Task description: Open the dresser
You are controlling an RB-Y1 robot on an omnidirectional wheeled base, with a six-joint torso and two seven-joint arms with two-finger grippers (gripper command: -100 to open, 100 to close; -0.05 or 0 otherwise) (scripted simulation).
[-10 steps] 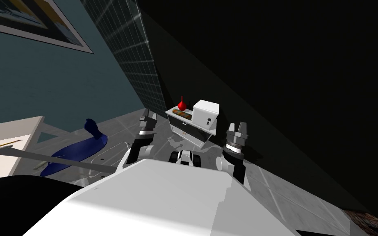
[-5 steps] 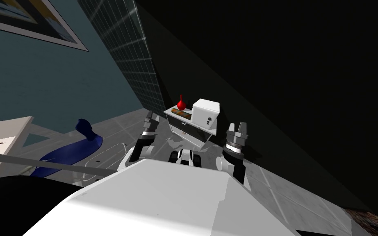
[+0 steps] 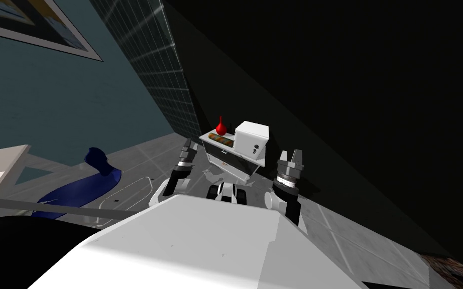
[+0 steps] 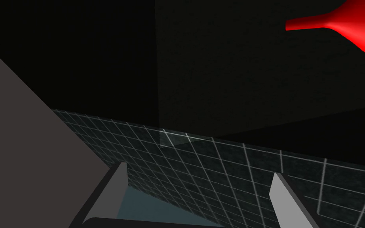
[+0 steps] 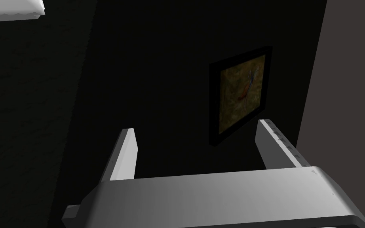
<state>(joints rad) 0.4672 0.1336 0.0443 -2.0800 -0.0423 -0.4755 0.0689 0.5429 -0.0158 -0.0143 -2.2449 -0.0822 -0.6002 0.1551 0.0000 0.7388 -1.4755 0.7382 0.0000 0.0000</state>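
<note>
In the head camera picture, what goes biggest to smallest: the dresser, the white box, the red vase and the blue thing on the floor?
1. blue thing, though it lies nearer the camera, so its true size is unsure
2. dresser
3. white box
4. red vase

The vase [image 3: 220, 126] is bright red; the box [image 3: 251, 136] beside it is white; the dresser [image 3: 227, 154] has a dark front; the plain wall [image 3: 75, 110] is teal; the tiled wall [image 3: 160, 65] shows a pale grid on dark.

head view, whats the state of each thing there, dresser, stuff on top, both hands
dresser: drawers look shut
red vase: upright on the dresser top
white box: upright on the dresser top, looks shut
left hand: open, empty
right hand: open, empty
</note>
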